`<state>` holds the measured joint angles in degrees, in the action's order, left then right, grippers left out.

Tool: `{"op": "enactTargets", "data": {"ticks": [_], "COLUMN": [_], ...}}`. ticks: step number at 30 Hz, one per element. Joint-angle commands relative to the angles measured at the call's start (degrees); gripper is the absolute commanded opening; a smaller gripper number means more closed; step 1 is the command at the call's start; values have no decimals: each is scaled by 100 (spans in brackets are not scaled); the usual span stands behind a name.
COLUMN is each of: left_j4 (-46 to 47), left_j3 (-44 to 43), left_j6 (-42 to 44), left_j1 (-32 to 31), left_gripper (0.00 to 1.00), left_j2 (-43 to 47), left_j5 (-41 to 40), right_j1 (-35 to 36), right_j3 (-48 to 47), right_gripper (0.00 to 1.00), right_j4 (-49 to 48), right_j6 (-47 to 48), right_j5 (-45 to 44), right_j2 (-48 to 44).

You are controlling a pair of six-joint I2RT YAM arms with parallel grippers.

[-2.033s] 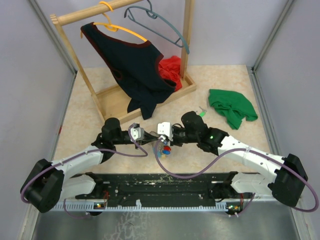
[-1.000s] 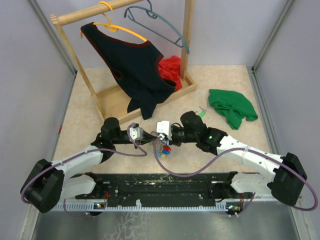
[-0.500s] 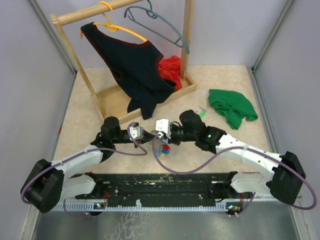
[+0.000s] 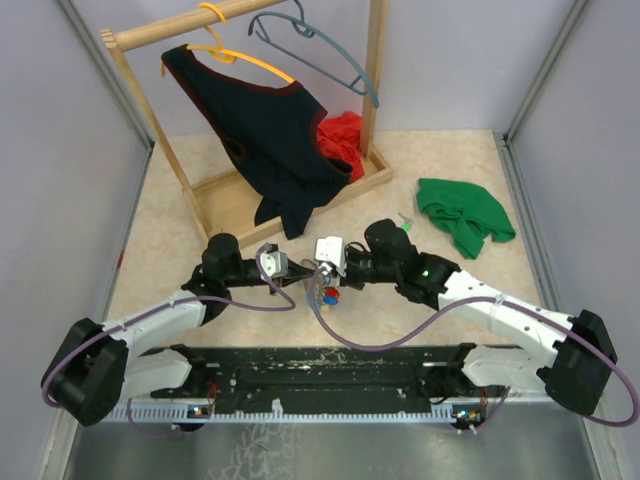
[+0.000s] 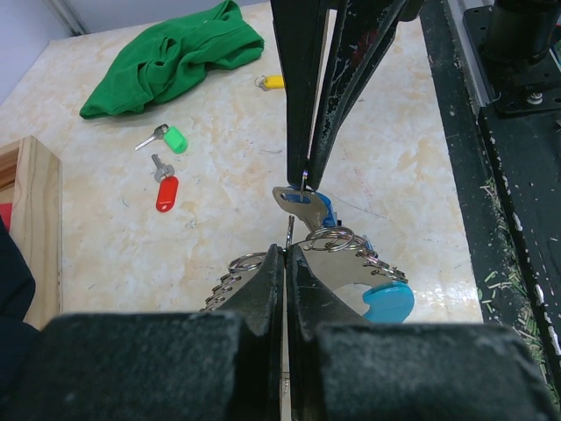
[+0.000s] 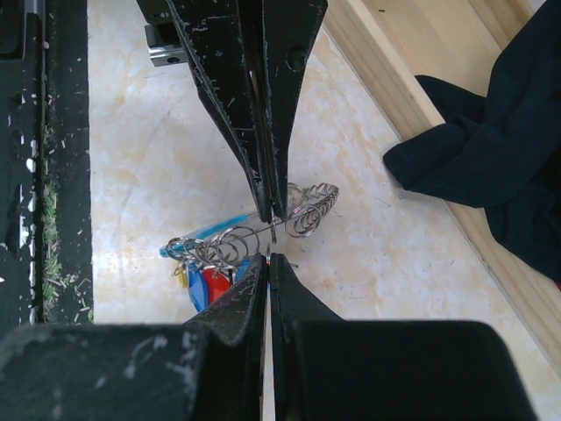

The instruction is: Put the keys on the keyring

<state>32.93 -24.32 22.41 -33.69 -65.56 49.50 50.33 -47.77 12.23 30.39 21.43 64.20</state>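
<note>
mid-table, right pincer (clamped) shifted slightly right at keyring

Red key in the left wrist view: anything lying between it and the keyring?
Nothing visible. Bare table separates the red key from the keyring, pinched between the shut left gripper and right gripper. The green key lies beyond the red one, off that path.

Robotics lab test cell: plain grey panel walls and metal corner posts enclose a beige marbled tabletop; two robot arms stand bolted to a black base rail.
</note>
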Motion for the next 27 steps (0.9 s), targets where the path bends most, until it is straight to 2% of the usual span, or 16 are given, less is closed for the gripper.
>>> {"op": "enactTargets", "data": {"ticks": [1, 15, 27], "left_j4": [99, 166, 185], "left_j3": [-135, -157, -152], "left_j6": [74, 72, 33], "left_j1": [23, 30, 30], "left_gripper": [0, 0, 0], "left_j2": [105, 63, 36], "left_j5": [79, 405, 289], "right_j1": [-57, -53, -51], "right_j3": [-139, -127, -137], "right_gripper": [0, 0, 0], "right_j4": [-10, -302, -152], "right_j6": [-37, 14, 66], "right_j5": [-16, 92, 133], "right_j2": [-175, 46, 10]}}
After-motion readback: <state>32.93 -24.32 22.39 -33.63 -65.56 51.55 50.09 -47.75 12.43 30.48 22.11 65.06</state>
